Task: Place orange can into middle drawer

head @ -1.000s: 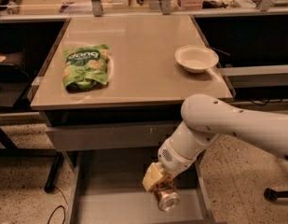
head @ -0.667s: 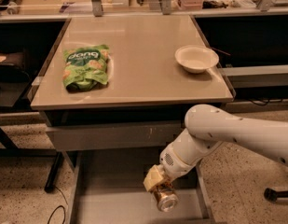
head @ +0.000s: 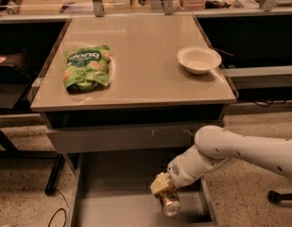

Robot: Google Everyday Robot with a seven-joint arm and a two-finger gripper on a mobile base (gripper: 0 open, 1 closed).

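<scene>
The orange can (head: 168, 203) has its shiny silver end facing the camera. It is held low over the right side of the open middle drawer (head: 112, 207), a wide grey drawer with a bare floor pulled out under the table. My gripper (head: 161, 187), with yellowish fingers, is shut on the can's upper part. My white arm (head: 230, 150) reaches in from the right. I cannot tell whether the can touches the drawer floor.
A green snack bag (head: 86, 67) lies on the left of the table top (head: 145, 41). A white bowl (head: 198, 59) sits near the table's right edge. A closed grey drawer front (head: 126, 136) lies above the open drawer. A dark table leg (head: 55, 174) stands at the left.
My arm's elbow has sunk lower and shifted right. The gripper and the can have sunk lower over the drawer.
</scene>
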